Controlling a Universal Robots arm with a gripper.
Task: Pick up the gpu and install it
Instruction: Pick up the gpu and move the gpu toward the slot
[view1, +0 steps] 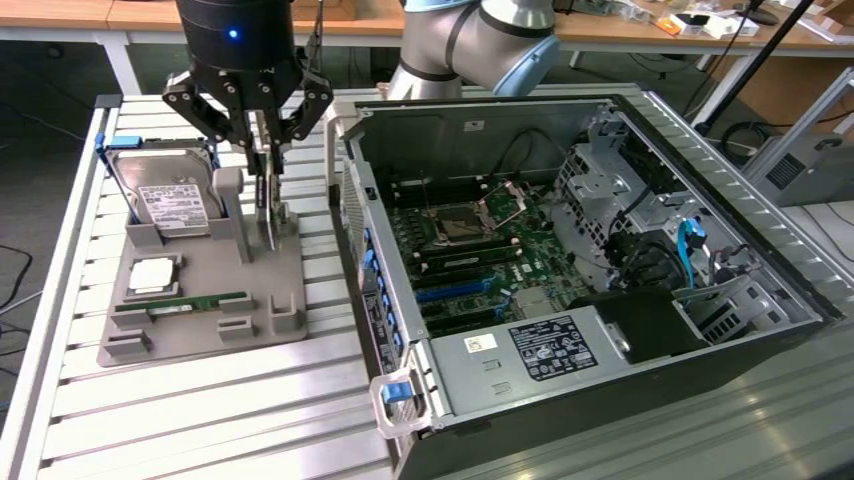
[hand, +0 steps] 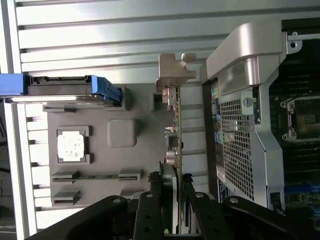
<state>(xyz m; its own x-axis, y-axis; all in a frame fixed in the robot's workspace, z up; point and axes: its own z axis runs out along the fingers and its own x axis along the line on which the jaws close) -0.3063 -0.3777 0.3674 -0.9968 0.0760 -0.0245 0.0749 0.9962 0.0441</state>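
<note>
Grey plastic fixture (view1: 200, 335) (hand: 145, 150) lies on your slatted metal tabletop (view1: 187, 420) (hand: 100, 40), beside the open computer case (view1: 441, 130) (hand: 235, 60). The gpu (view1: 272, 210) (hand: 177, 140) stands on edge at the side of the fixture nearest the case, and your hand (view1: 270, 160) (hand: 176, 187) is right over it.

From the wrist view you look along the card's thin edge. One black finger (hand: 165, 185) sits against each face, so the hand is narrowed onto the gpu and gripping it near one end. The card's silver bracket (hand: 175, 72) is at the far end, away from the fingers.

In the exterior view the card is upright, with its lower edge down at the fixture's raised posts. You cannot tell whether it has come clear of its slot.

On the rest of the fixture:
- A hard drive (view1: 167, 195) (hand: 65, 90) with blue side rails leans in its cradle, on the side away from the case.
- A square processor chip (view1: 151, 275) (hand: 70, 146) lies flat in a pocket.
- A narrow RAM stick (view1: 180, 302) (hand: 95, 176) rests in its groove just beside the chip.

Inside the case, the motherboard (view1: 521, 240) lies exposed, well apart from the hand.
</note>
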